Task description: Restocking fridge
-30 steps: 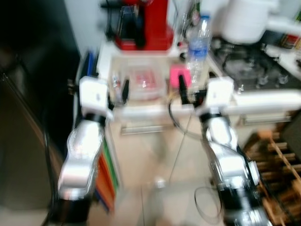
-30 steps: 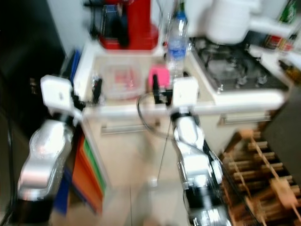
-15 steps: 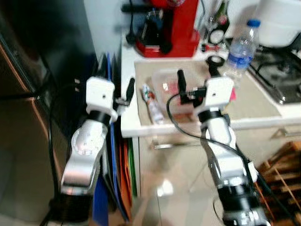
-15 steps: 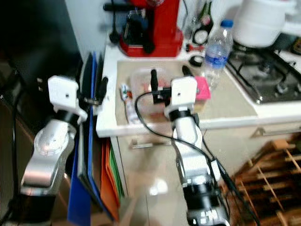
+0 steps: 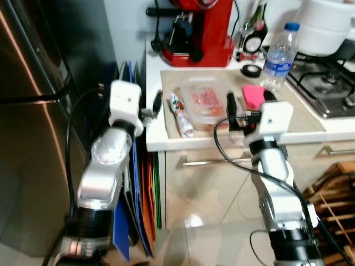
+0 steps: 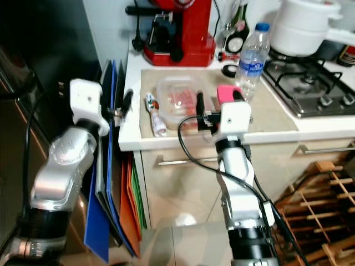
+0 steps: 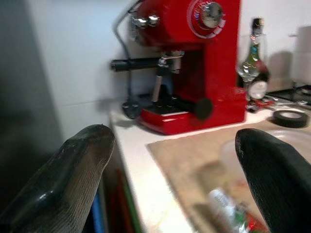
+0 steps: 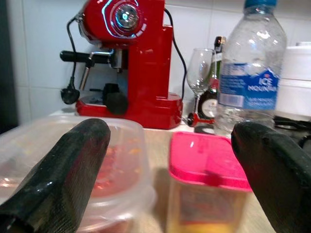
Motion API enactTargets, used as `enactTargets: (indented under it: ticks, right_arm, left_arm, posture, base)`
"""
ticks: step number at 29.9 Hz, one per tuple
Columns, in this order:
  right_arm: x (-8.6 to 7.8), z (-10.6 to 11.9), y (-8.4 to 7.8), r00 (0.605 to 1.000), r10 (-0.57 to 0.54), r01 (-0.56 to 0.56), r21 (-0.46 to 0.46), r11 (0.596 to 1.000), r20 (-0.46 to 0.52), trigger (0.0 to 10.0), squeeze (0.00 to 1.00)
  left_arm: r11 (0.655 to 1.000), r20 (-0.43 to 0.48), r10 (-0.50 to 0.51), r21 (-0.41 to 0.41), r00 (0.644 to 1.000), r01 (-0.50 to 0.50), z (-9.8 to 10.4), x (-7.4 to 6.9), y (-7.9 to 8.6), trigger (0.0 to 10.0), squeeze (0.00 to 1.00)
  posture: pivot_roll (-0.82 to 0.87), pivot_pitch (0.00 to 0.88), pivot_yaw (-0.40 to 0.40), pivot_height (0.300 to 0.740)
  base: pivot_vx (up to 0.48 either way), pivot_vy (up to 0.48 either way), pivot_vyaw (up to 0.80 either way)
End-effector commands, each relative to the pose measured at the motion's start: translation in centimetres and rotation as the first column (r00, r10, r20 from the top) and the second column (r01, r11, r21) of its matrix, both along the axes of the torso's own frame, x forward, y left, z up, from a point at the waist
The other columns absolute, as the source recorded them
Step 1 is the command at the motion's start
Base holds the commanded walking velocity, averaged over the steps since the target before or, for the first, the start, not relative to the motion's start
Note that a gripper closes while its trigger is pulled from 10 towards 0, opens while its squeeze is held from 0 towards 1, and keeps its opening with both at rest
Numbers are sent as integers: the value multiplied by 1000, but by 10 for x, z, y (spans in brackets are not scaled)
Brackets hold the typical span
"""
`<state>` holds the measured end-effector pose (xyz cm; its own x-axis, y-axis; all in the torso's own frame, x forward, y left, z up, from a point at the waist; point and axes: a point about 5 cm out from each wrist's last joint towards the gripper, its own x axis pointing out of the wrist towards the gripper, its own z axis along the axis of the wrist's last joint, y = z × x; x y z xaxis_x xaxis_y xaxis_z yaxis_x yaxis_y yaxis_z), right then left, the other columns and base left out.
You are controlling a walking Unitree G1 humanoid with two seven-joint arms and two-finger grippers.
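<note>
Both arms are raised at the white countertop's (image 5: 166, 145) front edge, presumably to pick fridge stock. The right gripper (image 6: 217, 102), fingers spread, faces the clear plastic lidded food container (image 6: 178, 98) and pink-lidded tub (image 8: 209, 167) beside it. The left gripper (image 5: 156, 104), released, hangs at the countertop's left corner near a tube (image 6: 156, 115).

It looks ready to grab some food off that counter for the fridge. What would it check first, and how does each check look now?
1. Right gripper fingers open: ok.
2. Right gripper lined up between clear food box and pink-lidded tub: ok.
3. Left gripper open at the counter edge: ok.
4. Water bottle upright behind the tub: ok.
5. Fridge door open: not ok.
</note>
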<state>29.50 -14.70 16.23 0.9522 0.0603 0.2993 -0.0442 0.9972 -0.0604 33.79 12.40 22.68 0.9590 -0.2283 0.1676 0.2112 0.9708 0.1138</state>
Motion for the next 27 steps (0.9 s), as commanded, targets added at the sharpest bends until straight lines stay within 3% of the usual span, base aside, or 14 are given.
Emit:
enactTargets:
  ticks: [1, 6, 9, 12, 18, 25, 27]
  right_arm:
    - [-3, 8, -2, 1000, 2, -3, 15, 1000, 22, 10000, 0]
    - [-7, 5, 4, 1000, 10, -10, 28, 1000, 13, 10000, 0]
    - [-12, 3, 7, 1000, 10, -11, 35, 999, 9, 10000, 0]
    - [-15, 3, 5, 1000, -5, 5, 43, 999, 11, 10000, 0]
    - [-15, 1, 4, 1000, -23, 23, 49, 999, 2, 10000, 0]
    - [-13, 2, 6, 999, -32, 32, 48, 998, 4, 10000, 0]
    - [-7, 6, 2, 998, -67, 66, 48, 997, 22, 10000, 0]
  left_arm:
    - [999, -70, -37, 8, 997, 38, 4, 10, -7, 10000, 0]
    - [995, -142, -86, -54, 986, 79, 9, 25, -17, 10000, 0]
    - [971, -305, -144, -228, 942, 74, 1, 32, -21, 10000, 0]
    - [971, -380, -140, -234, 914, 51, -1, 35, -17, 10000, 0]
    - [976, -427, -110, -216, 897, 17, 1, 38, -7, 10000, 0]
    - [974, -359, -145, -218, 922, 68, 17, 35, -14, 10000, 0]
    - [985, -238, -143, -126, 961, 116, 27, 29, -14, 10000, 0]
  posture:
    - [-3, 0, 43, 740]
    - [-23, 0, 60, 740]
    - [-38, 0, 78, 740]
    - [-43, 0, 95, 740]
    - [-31, 0, 111, 740]
    - [-24, 12, 117, 740]
    - [-27, 11, 122, 740]
  base:
    - [0, 0, 0]
    - [0, 0, 0]
    - [0, 0, 0]
    - [0, 0, 0]
    - [0, 0, 0]
    - [0, 0, 0]
    - [0, 0, 0]
